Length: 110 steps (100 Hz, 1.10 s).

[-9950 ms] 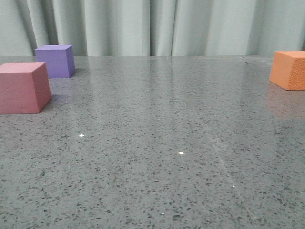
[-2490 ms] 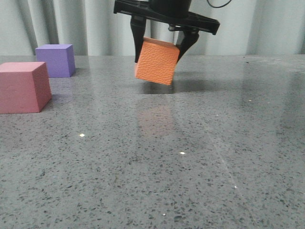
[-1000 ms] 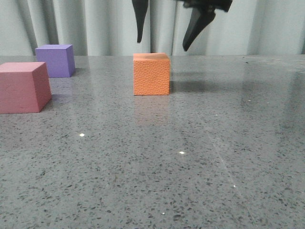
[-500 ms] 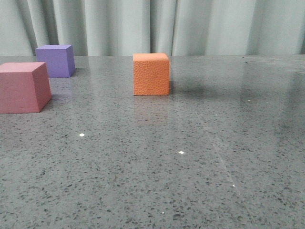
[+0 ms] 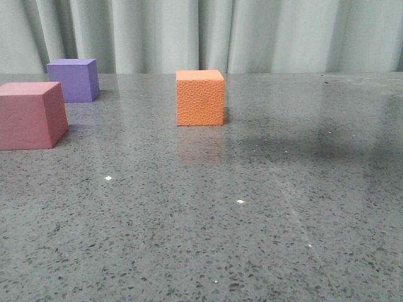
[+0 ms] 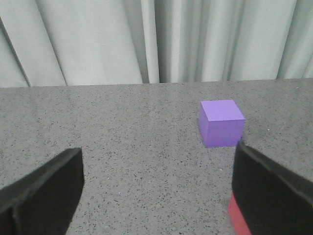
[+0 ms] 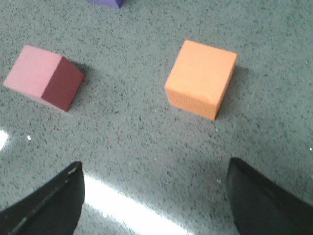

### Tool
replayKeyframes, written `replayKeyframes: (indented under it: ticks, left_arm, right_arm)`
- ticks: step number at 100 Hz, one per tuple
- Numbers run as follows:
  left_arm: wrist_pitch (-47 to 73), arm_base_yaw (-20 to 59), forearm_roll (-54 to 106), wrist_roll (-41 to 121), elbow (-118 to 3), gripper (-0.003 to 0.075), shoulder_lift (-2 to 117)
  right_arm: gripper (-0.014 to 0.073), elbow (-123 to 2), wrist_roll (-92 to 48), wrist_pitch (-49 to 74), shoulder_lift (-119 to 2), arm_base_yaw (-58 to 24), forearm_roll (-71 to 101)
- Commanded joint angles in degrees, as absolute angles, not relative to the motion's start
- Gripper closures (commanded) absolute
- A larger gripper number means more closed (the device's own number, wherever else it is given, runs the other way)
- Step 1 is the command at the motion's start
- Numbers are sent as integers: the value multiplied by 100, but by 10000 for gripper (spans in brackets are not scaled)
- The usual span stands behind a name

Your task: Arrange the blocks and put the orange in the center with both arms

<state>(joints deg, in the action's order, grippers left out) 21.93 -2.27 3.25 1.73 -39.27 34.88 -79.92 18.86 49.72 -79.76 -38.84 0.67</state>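
- Front view: I see the orange cube [image 5: 200, 97] sitting square on the counter [image 5: 252, 207], about mid-width and toward the far side. The pink cube [image 5: 31, 116] and purple cube [image 5: 74, 80] are both at the left, near each other but not touching, well apart from the orange one. No arm shows in this view. The counter is a glossy grey speckled slab that throws faint reflections. The cubes look matte and foam-like; the orange one has a pebbled skin.
- Left wrist view: the left end effector [image 6: 156, 188] has its fingers spread wide with nothing between them, looking over the purple cube [image 6: 221, 123]. A sliver of the pink cube [image 6: 238, 219] peeks out beside one finger.
- Right wrist view: the right end effector [image 7: 154, 198] is likewise spread and empty, above the counter, with the orange cube [image 7: 201, 79] and pink cube [image 7: 44, 77] both clear of its fingers.
- Judgement: orange looks placed; the flanking cubes remain to arrange, since both lie on one side.
- Risks: the slick counter could let a light foam cube slide if a finger clips it. A skewed approach to the pink cube could knock the purple one. Carrying a cube across could bump the orange off centre. Soft foam may squash or twist in a grasp and land crooked.
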Motion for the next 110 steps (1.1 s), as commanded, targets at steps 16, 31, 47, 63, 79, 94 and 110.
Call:
replayKeyframes:
  ticks: [16,31,47,63,79,94,110]
  left_arm:
    - [1763,-226,647,135,-4127,137,3517]
    - [1763,-226,647,135,-4127,160,3517]
    - [1800,-226,647,146,-4175,167,3575]
    - [2079,-142,794,479,-4610,167,3921]
    - [2527,188,821,569,-5342,167,4569]
    - [2955,634,834,1223,-6117,167,5419]
    - [3508,1133,1035,2135,-6948,167,6368]
  right_arm:
    - [0,-6430,1801,3662,-6619,-3875,-58]
    - [0,-5547,1796,3244,-5886,-3875,-135]
    - [0,-4917,1796,3168,-5209,-3875,-179]
    - [0,-4714,1796,3177,-4876,-3875,-179]
    - [0,-4714,1796,3178,-4836,-3875,-179]
    - [0,-4714,1796,3166,-4836,-3875,-179]
    - [0,-4714,1796,3128,-4836,-3875,-174]
